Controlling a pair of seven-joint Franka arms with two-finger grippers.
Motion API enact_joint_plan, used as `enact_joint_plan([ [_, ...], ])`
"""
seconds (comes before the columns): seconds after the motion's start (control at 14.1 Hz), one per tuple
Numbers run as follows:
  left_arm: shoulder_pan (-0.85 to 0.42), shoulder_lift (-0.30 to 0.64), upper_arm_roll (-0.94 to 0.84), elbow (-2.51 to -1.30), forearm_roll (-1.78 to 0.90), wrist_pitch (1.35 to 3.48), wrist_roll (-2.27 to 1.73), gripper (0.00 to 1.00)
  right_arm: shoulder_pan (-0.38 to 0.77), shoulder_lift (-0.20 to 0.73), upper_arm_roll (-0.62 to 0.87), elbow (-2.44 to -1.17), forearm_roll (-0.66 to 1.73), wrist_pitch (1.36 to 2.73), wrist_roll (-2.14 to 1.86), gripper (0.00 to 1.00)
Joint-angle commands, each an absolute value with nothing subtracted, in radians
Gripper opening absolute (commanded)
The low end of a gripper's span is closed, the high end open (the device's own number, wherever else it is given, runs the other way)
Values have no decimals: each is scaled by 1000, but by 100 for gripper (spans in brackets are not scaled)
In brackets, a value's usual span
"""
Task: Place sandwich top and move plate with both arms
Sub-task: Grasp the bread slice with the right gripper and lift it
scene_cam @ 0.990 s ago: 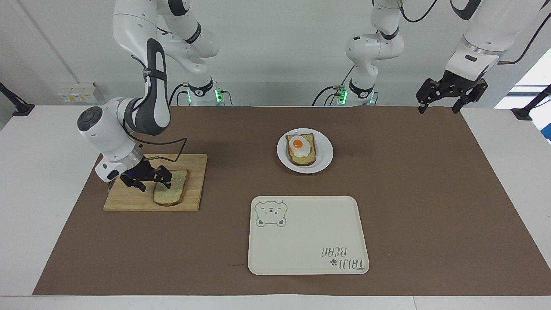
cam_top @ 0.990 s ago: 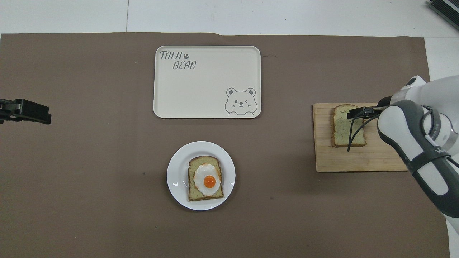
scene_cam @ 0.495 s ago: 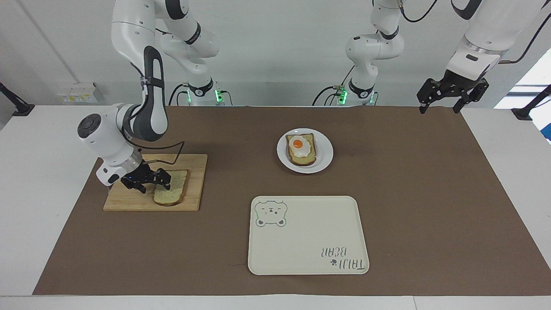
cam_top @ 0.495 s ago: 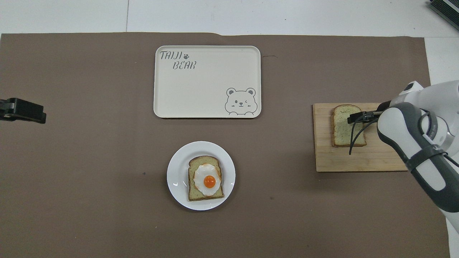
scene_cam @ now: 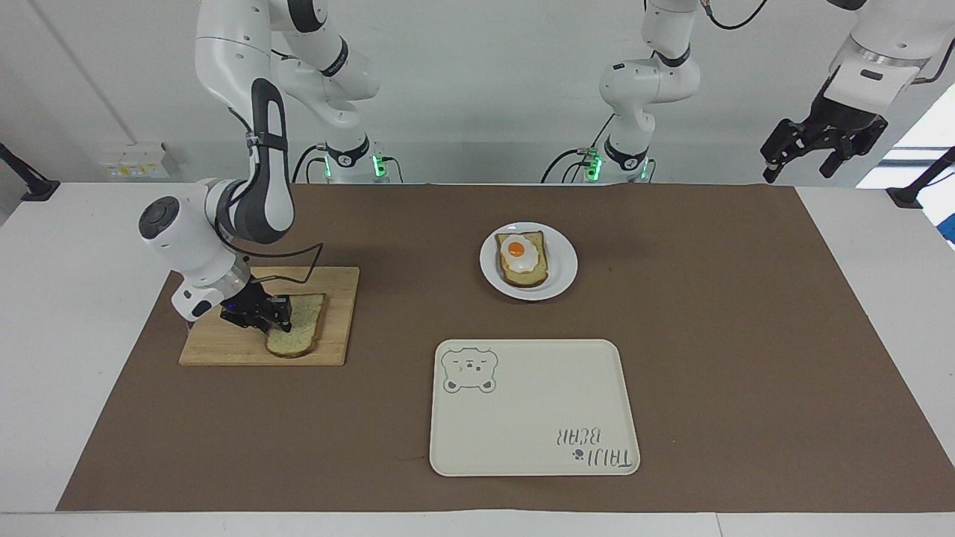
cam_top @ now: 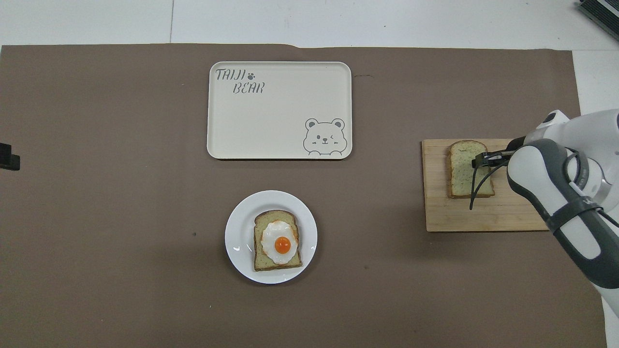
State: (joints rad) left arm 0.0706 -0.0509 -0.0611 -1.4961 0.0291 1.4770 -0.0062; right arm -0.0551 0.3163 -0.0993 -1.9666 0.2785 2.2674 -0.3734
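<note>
The sandwich top [scene_cam: 302,328] lies flat on a wooden cutting board [scene_cam: 336,313] at the right arm's end of the table; it also shows in the overhead view [cam_top: 462,169]. My right gripper [scene_cam: 274,319] is down at the slice's edge, tilted, with its fingers closing on that edge. The white plate [scene_cam: 561,268] holds a bread slice with a fried egg [scene_cam: 516,253] in the middle of the table. My left gripper [scene_cam: 796,175] is open and empty, raised high over the left arm's end of the table.
A cream rectangular tray [scene_cam: 533,440] with a bear drawing lies farther from the robots than the plate. A brown mat [scene_cam: 746,335] covers the table. Only a tip of the left gripper [cam_top: 7,157] shows in the overhead view.
My right gripper has settled lower at the slice's edge and its fingers have begun to close on it. My left gripper has risen and swung outward toward its end of the table.
</note>
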Motion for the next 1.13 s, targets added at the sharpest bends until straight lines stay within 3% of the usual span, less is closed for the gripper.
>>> enact_joint_plan([
  [0.0, 74, -63, -64, -1503, 43, 1462, -6, 100, -57, 314, -97, -1980, 304, 2280, -397, 0],
  [1.06, 75, -63, -64, -1505, 43, 1462, -6, 100, -51, 264, -69, -1893, 305, 2142, -394, 0],
])
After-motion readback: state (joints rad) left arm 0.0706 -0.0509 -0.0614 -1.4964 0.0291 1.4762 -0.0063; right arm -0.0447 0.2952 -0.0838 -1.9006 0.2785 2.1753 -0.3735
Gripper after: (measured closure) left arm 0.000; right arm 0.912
